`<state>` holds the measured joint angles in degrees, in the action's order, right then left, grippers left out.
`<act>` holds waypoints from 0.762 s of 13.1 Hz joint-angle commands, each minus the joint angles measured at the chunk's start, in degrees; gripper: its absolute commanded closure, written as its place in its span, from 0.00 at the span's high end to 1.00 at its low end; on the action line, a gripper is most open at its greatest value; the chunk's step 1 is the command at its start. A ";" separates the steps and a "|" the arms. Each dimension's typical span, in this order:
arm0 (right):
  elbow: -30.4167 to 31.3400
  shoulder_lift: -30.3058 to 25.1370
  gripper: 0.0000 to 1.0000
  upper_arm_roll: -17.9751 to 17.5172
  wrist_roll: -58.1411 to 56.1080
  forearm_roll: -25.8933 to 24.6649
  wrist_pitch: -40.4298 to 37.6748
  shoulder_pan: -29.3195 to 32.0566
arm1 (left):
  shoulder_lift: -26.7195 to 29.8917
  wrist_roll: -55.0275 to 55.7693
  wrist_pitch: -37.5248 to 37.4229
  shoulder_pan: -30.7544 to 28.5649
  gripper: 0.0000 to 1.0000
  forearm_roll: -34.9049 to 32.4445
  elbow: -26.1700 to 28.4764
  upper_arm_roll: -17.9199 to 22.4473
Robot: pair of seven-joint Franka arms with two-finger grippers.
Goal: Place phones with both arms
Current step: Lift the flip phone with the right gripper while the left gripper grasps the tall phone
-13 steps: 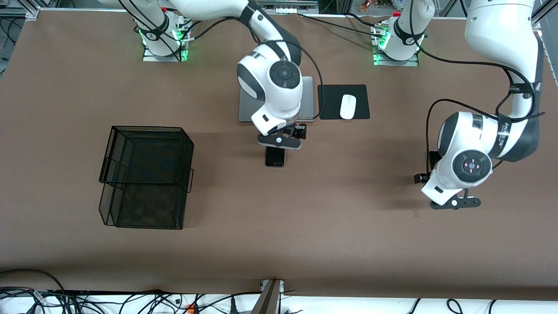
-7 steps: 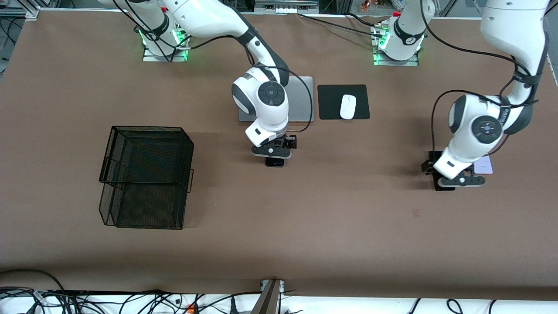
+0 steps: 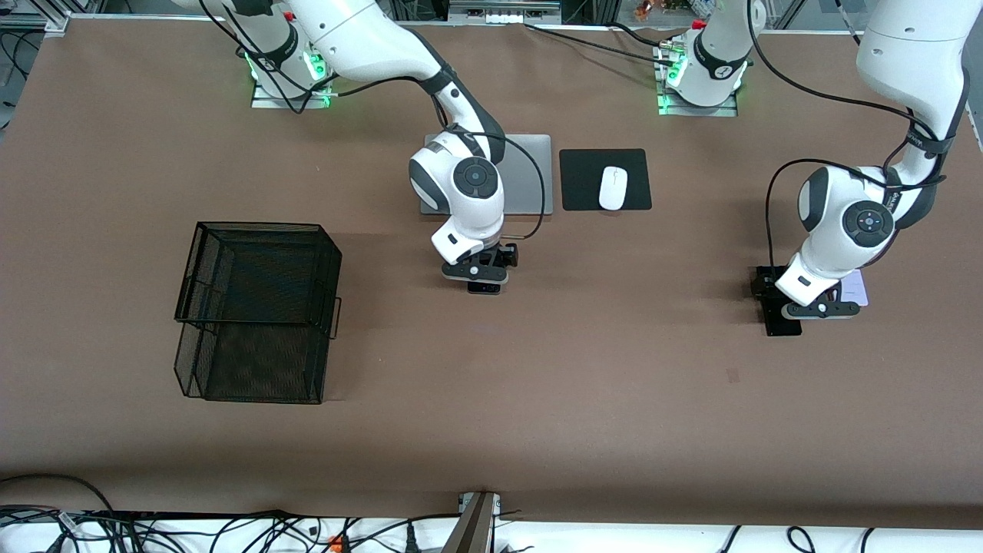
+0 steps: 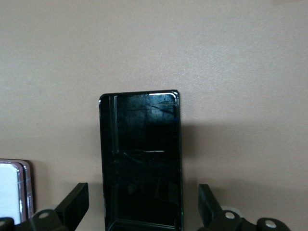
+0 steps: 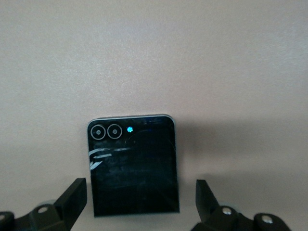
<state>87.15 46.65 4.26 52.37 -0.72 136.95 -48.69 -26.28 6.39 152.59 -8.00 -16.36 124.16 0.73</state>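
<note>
On the brown table, the right gripper straddles the squarish black phone, fingers wide apart, not gripping. The left gripper brackets the long black phone just as wide, beside the lilac phone.

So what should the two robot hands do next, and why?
Probably close. The left gripper is open with a finger on each side of the long black phone, and the right gripper is open around the small black phone. Both phones lie flat on the table, so squeezing gently seems the next step before lifting.
</note>
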 commanded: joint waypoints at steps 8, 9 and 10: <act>-1.36 0.81 0.30 -0.30 -1.56 -0.07 1.58 -0.09 | -4.74 -2.52 3.41 -16.79 1.00 -0.96 -0.76 -14.09; -2.41 -0.32 0.27 -0.21 -1.56 -0.07 -1.30 0.17 | -4.74 -2.52 3.41 -16.79 1.00 -0.96 -0.76 -14.09; -4.34 -1.73 0.27 -0.04 -1.56 0.02 -5.51 0.26 | -4.74 -2.52 3.50 -16.79 1.00 -0.96 -0.76 -14.09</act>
<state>85.32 47.62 4.26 51.55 -0.73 137.43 -48.85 -30.17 4.50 155.60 -24.04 -16.36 124.12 -12.49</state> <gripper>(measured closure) 0.194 0.000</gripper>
